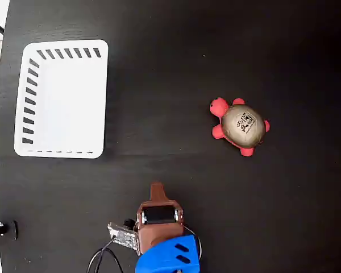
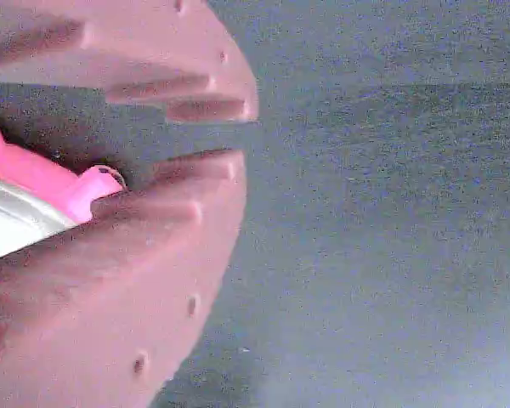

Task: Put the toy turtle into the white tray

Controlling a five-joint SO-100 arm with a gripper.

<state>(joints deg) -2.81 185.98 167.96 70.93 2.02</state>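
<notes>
We see the toy turtle lying free on the dark worktop, well apart from the white tray, which sits toward the upper left of the fixed view; taking the tray as our landmark, the turtle lies far to its right and a little lower, with its head turned back toward the tray. Our hand hangs below and to the right of the tray, roughly midway across to the turtle, and touches nothing. In the wrist view the two brown fingers stand only a narrow gap apart, with nothing between them; part of the pink body and pale shell shows past them at the left edge. We judge the turtle to be light and soft, likely to squash under pressure and spring back, so it should tolerate a firm squeeze without damage. Its domed shell looks smooth and may let the fingers slide off upward. We would therefore open wider and take hold low across the shell's shorter width, between the front and rear legs, pinching the flanks rather than the crown or the small head.
</notes>
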